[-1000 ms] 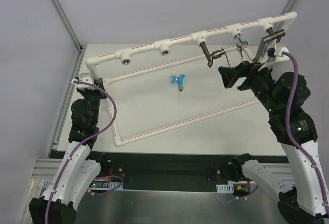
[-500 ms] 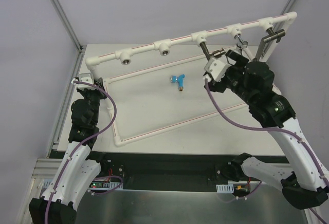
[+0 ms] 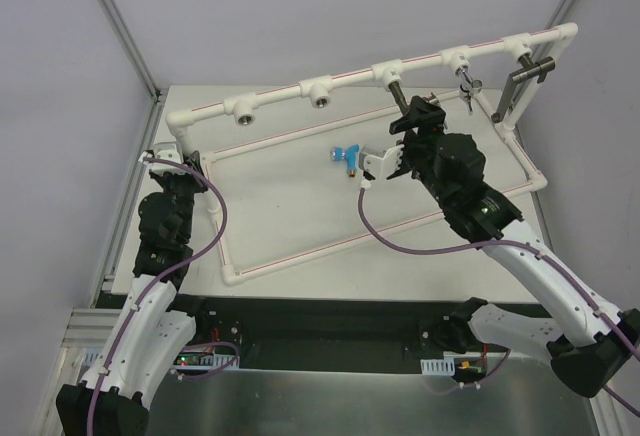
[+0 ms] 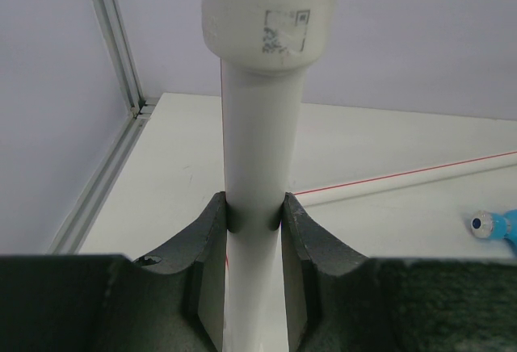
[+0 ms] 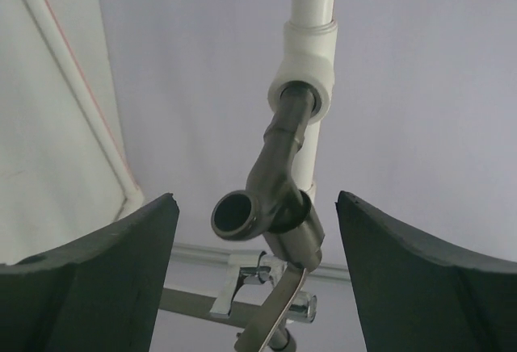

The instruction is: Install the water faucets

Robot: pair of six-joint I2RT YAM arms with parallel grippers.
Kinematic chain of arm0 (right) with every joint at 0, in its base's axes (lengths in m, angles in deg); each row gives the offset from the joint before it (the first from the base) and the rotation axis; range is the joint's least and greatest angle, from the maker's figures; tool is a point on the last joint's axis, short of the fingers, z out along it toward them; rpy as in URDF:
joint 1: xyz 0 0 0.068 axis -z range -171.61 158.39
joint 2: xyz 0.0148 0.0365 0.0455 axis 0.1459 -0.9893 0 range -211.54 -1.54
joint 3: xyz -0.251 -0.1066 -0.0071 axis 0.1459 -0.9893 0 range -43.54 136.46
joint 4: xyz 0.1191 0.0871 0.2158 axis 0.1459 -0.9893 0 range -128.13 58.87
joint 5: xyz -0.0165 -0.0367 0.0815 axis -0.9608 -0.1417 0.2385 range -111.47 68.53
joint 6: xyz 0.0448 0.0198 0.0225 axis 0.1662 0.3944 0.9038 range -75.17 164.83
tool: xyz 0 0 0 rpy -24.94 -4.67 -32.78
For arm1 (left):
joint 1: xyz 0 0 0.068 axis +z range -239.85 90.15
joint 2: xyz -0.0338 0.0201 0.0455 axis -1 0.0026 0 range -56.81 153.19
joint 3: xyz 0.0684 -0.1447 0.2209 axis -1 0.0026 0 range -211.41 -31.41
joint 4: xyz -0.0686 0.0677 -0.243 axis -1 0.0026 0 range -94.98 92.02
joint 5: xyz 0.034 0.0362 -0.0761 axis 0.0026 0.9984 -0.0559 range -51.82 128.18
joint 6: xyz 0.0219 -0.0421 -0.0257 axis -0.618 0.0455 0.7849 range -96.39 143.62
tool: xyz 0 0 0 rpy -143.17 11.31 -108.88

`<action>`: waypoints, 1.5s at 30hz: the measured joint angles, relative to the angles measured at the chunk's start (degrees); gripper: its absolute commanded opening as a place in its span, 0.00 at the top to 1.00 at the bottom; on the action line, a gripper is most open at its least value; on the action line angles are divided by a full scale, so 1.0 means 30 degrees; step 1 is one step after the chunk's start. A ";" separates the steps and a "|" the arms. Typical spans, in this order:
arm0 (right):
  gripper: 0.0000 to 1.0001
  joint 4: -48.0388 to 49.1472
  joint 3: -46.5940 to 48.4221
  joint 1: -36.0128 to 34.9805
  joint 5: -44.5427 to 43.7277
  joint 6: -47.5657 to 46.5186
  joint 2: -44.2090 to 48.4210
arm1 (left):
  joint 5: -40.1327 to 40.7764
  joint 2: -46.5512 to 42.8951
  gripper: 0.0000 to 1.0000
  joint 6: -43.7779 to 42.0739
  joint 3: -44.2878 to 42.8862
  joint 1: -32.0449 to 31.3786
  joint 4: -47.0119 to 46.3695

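At left, the frame post (image 4: 253, 126) is clamped by the left gripper (image 4: 253, 211); the blue faucet (image 3: 347, 156) lies on the table (image 3: 280, 196). Rightward, the grey faucet (image 5: 275, 174), seated in its socket (image 5: 305, 69), is straddled by the wide right gripper (image 5: 254, 197), best centred before closing.

You have a white table (image 3: 280, 206) carrying a white pipe frame (image 3: 300, 253), whose red-striped base pipes rest flat on the surface. Inside that base loop, nearer its far pipe, the blue-handled faucet (image 3: 347, 157) lies on the tabletop, apart from the pipes.
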 measured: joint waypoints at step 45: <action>0.98 0.9442 -0.2295 -0.0306 -0.1821 -0.5056 -0.3344 | 0.0328 0.0262 1.00 -0.0029 0.0000 -0.0109 -0.0386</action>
